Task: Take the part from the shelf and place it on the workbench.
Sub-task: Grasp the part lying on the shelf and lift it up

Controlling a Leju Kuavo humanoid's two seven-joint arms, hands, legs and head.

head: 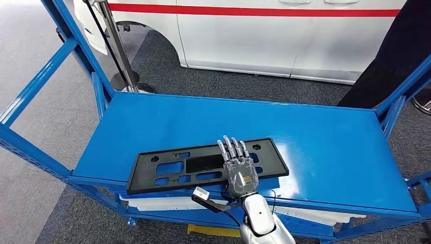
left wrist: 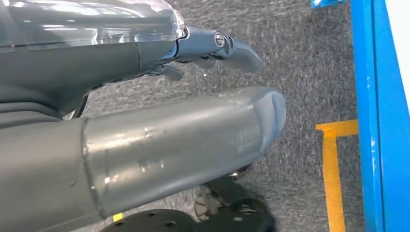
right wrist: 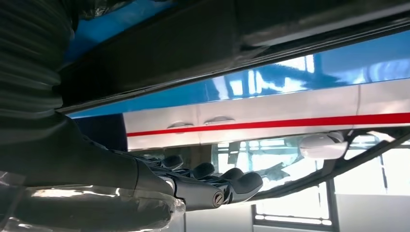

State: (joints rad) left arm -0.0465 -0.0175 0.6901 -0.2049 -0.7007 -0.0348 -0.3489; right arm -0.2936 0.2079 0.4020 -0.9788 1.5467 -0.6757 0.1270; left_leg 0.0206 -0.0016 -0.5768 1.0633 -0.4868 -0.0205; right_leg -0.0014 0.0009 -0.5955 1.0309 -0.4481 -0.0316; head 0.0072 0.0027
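The robot's right hand (head: 240, 170) lies flat with fingers (head: 231, 147) extended over the near right portion of the black part (head: 203, 165), a long slotted plate resting on the blue shelf (head: 315, 147) at its front edge. The fingers are straight, not curled, so nothing appears gripped yet; whether the thumb hooks beneath the plate's edge cannot be told. The left hand (left wrist: 145, 145) hangs by the floor, holding nothing. The pick-up seems the step in hand: next, a firm hold, then lifting clear toward the workbench.
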